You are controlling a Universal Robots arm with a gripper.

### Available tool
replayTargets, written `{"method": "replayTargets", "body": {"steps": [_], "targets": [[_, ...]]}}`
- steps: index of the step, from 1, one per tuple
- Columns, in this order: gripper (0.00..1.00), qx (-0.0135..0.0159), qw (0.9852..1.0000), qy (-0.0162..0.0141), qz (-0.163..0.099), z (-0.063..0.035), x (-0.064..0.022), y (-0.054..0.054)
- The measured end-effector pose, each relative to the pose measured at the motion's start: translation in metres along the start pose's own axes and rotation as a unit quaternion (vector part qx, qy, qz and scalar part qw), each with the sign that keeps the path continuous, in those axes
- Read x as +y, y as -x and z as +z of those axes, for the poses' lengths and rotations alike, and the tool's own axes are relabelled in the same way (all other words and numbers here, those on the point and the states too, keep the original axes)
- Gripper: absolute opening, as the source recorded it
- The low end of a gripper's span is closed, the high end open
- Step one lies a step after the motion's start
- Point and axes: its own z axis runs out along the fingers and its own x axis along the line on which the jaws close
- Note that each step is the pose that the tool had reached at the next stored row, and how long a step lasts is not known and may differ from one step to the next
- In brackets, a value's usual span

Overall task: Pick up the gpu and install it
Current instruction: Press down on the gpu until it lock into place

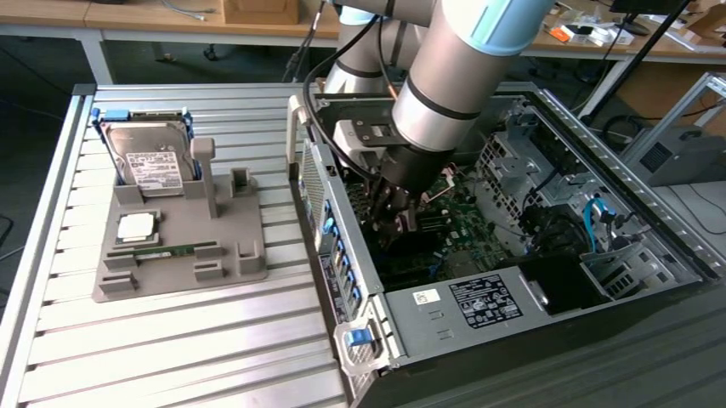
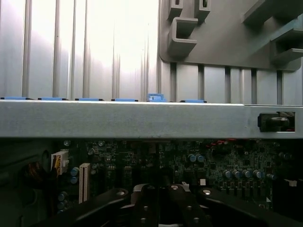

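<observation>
GPU cannot be picked out with certainty; a dark card-like shape under the gripper [image 1: 392, 231], down in the open computer case [image 1: 681, 255] near the motherboard [image 2: 213, 161], may be it. Jaws fully closed; contents unclear. Gray fixture [image 1: 182, 255] near the table's far corner holds the hard drive [image 1: 148, 157]. Judgement: pick-up done, seating unconfirmed.

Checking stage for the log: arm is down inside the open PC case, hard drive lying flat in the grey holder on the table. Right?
One thing is off: the hard drive is not lying flat. It stands upright on edge in the grey holder, as the exterior view shows. The rest holds: the arm reaches down into the open PC case, with the pincer above the motherboard.
</observation>
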Motion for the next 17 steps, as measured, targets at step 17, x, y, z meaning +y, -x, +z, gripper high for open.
{"method": "replayTargets", "body": {"steps": [17], "targets": [[0.11, 0.0, 1.0, 0.0, 0.0, 0.0044, -0.0005, 0.0015]]}}
